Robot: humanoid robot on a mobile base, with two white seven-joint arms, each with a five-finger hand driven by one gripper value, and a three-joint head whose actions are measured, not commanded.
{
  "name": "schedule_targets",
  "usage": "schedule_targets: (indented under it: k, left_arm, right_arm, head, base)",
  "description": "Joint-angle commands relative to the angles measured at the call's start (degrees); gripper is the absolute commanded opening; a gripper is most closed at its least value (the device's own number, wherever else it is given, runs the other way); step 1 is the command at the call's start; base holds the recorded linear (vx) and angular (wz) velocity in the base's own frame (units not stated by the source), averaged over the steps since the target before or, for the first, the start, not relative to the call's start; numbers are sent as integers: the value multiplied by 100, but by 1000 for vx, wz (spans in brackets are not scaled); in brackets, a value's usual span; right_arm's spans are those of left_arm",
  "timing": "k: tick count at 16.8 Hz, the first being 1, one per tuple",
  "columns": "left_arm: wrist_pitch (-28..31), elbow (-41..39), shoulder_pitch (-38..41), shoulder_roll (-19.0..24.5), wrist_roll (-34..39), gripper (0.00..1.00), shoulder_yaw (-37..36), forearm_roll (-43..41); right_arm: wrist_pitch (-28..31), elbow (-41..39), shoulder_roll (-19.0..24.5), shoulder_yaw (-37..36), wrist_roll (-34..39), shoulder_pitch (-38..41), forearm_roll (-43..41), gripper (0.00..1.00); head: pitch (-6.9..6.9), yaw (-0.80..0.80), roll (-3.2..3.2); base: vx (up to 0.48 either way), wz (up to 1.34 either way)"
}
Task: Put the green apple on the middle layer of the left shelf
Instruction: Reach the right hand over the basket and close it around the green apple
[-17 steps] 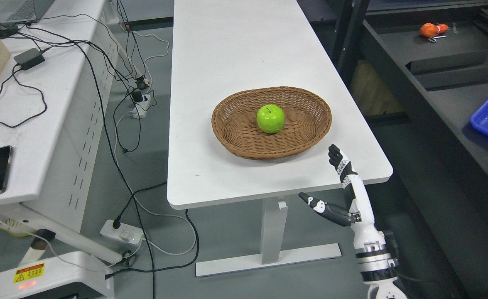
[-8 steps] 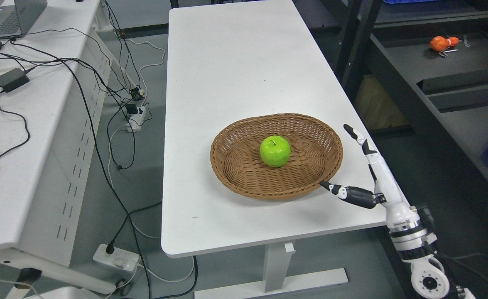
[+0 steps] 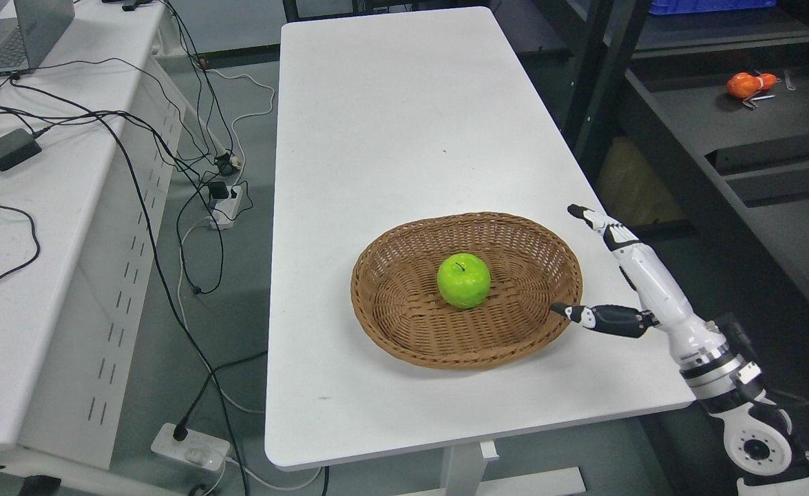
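Observation:
A green apple [image 3: 464, 280] lies in the middle of a brown wicker basket [image 3: 404, 337] on the white table [image 3: 390, 124]. My right hand [image 3: 573, 265] hovers at the basket's right rim, to the right of the apple and apart from it. Its fingers [image 3: 600, 224] are stretched out and its thumb [image 3: 583, 315] is spread wide, with nothing held. A dark shelf unit [image 3: 734, 110] stands to the right of the table. My left arm does not show.
An orange object [image 3: 747, 84] lies on the dark shelf at the upper right. A second white desk [image 3: 46, 227] at the left carries cables, a power adapter [image 3: 10, 148] and a laptop. Power strips and cords lie on the floor between the desks.
The camera has shifted, so the whole scene sits lower in the picture. My right hand has risen a little beside the basket's right rim.

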Motion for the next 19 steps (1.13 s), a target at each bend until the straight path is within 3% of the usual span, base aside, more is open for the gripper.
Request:
schedule_targets:
  k: [1, 7, 14, 19]
  left_arm:
    - [2, -2, 0, 100, -1, 100, 0, 0]
    - [2, -2, 0, 100, -1, 100, 0, 0]
    - [2, 6, 0, 100, -1, 100, 0, 0]
    - [2, -2, 0, 100, -1, 100, 0, 0]
  right_arm:
    - [2, -7, -626, 999, 555, -402, 359, 100]
    - [28, 264, -100, 2038, 785, -1254, 1203, 100]
    - [168, 1932, 296, 2785, 1084, -2607, 1457, 100]
    - [107, 2374, 315, 2952, 1093, -2759, 1845, 100]
  head:
    - [0, 0, 0]
    - [0, 0, 0]
    - [0, 0, 0]
    - [0, 0, 0]
  base:
    - [88, 1]
    - [54, -3]
    - [3, 0]
    - [0, 0]
